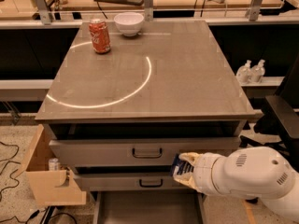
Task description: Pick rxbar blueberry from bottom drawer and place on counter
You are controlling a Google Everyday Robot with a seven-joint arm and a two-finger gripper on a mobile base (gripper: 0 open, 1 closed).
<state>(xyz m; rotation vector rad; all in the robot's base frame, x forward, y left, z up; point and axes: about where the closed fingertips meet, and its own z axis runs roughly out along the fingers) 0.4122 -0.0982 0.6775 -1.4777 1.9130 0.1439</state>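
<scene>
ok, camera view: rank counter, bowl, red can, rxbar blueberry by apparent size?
1. counter
2. bowl and red can: look alike, unranked
3. rxbar blueberry, partly hidden in the gripper above the open bottom drawer; nearer the camera, so unsure

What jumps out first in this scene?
A bulky white arm at lower right, its gripper holding a blue snack bar above the open bottom drawer. On the counter, a red can stands beside a white bowl at the far edge. A thin white arc curves across it.
</scene>
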